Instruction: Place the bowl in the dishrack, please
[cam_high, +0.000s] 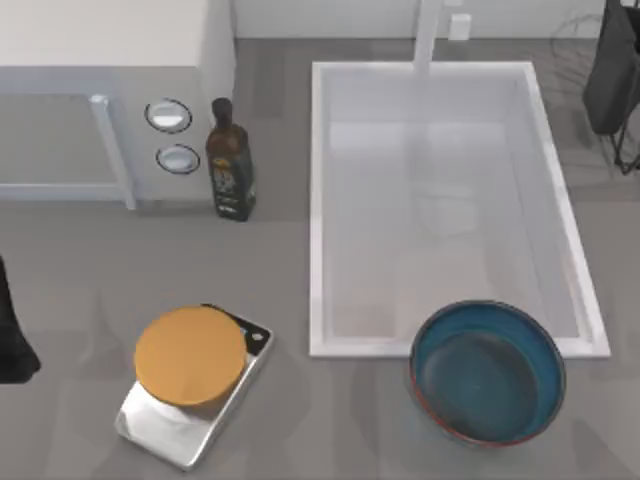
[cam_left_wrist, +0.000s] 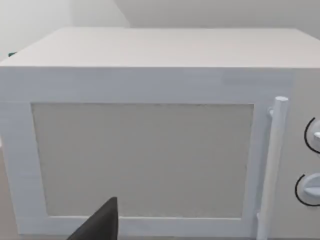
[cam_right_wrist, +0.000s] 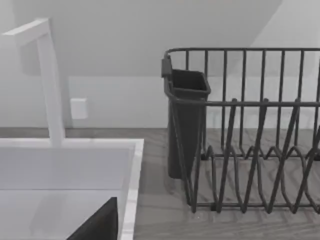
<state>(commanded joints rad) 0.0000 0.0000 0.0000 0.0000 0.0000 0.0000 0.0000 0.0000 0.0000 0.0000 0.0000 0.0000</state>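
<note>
Near the front edge, right of centre, the bowl (cam_high: 487, 372) sits upright on the counter, touching the sink's (cam_high: 318, 200) near rim. It looks heavy, stiff, glazed and slippery, likely breakable; pinching its thin rim seems best. I cannot tell either claw's state. At far right stands the dishrack (cam_right_wrist: 250, 150), well apart from the bowl

No lettering can be read anywhere. The dark bottle (cam_high: 229, 160) beside the microwave (cam_high: 110, 90) carries a label — pale marks on it, too small to make out. The microwave's two dials (cam_high: 170, 116) show no legible numbers.
</note>
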